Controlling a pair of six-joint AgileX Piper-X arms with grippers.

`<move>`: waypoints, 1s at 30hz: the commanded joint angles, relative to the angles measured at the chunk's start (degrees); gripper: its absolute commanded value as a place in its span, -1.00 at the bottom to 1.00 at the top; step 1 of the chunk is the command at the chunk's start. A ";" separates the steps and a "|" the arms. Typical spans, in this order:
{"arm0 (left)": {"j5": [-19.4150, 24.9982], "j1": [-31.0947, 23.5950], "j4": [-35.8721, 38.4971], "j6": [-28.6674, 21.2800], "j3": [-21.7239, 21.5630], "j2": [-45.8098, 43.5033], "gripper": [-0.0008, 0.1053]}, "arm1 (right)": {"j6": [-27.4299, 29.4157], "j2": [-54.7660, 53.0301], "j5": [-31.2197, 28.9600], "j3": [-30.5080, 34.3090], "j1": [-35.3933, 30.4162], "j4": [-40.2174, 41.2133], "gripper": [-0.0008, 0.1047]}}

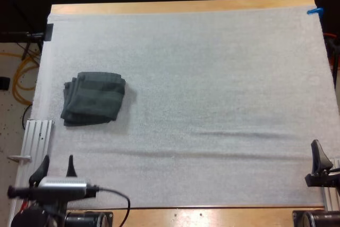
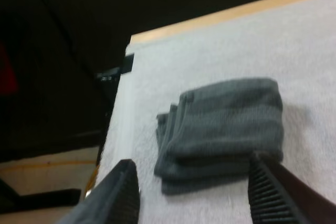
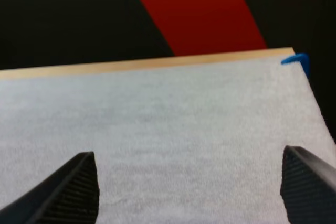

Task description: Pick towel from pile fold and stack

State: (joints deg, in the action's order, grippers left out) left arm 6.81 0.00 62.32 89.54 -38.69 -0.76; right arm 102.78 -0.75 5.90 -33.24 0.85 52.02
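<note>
Item: folded towel (image 1: 94,98), dark grey-green, laid flat on the left half of the white mat (image 1: 212,78), nearer the left border than the middle and well apart from both the near and far sides. Several layers are seen at its left and near edges, stepped slightly and not quite flush; the top face is smooth and roughly square. Handling is judged as follows: light, soft, limp, with no stiffness of its own, not fragile, and of a pile that is unlikely to slip between ribbed pads, though the layers may slide over each other or fall open if only the top one is pinched. A hold is best taken at a corner or along the layered near edge, with all layers caught together. The left gripper (image 1: 55,167) is placed at the near left of the mat, short of the towel, its jaws set apart and clear of anything; in the left wrist view the towel's near edge is framed between the two fingers (image 2: 119,195). The right gripper (image 3: 191,195) is parked at the near right, far from the towel, jaws likewise wide apart over bare mat. The mat is carried on a wooden table (image 1: 180,6).
</note>
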 commanded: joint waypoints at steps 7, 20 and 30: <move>-0.98 0.00 -9.60 5.59 8.59 -7.94 -0.13 | 1.98 -2.00 0.83 2.22 -0.01 0.39 0.34; -4.94 0.00 -8.51 6.65 11.67 -7.94 -0.13 | 1.98 -2.00 0.83 4.03 -0.01 5.24 0.34; -4.94 0.00 -8.51 6.65 11.67 -7.94 -0.13 | 1.44 -2.00 0.31 4.03 -0.01 5.24 0.34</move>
State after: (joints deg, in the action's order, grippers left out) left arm 2.02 0.00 53.86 95.51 -27.03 -0.77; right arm 104.15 -0.65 6.08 -29.00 0.85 56.83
